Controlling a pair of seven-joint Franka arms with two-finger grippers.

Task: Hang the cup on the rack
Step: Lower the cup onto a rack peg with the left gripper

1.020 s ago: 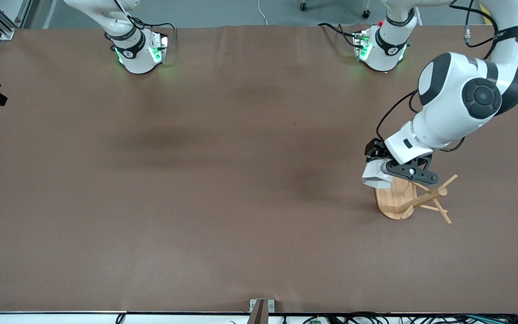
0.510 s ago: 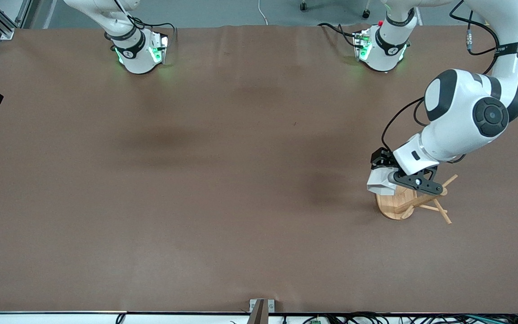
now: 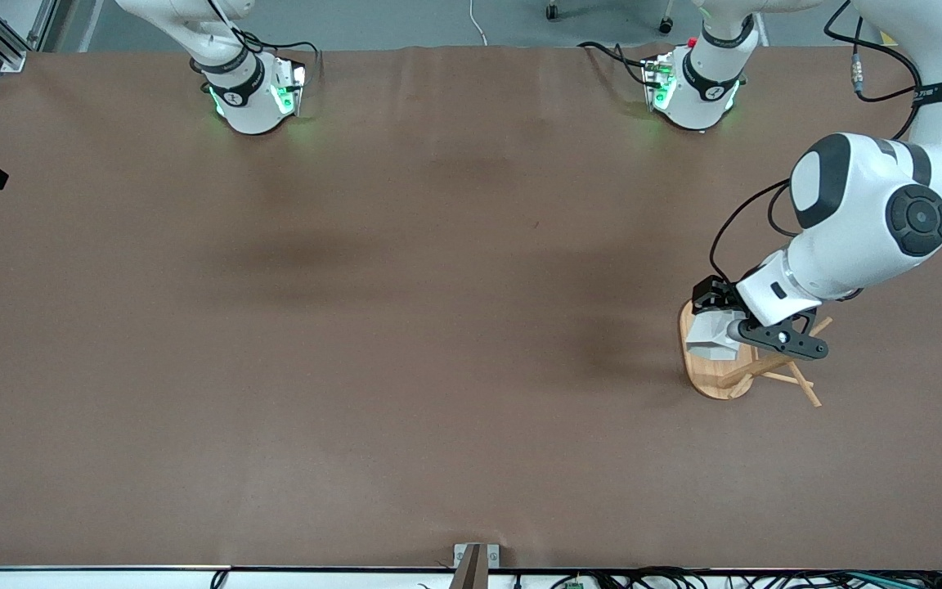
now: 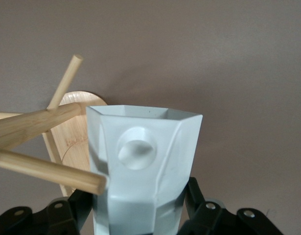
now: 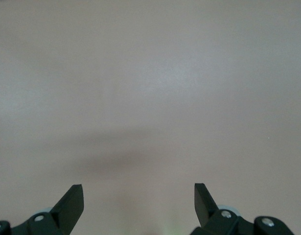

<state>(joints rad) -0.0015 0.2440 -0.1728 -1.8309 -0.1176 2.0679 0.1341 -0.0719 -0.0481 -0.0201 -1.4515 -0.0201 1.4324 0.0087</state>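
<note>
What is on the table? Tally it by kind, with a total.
Cup: 1, held by the left gripper over the rack
Rack: 1
Total: 2

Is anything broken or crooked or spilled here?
Nothing looks wrong. The rack stands flat on the table. The left gripper, over the rack, holds the cup beside a peg, not hung yet. The right gripper waits open.
</note>
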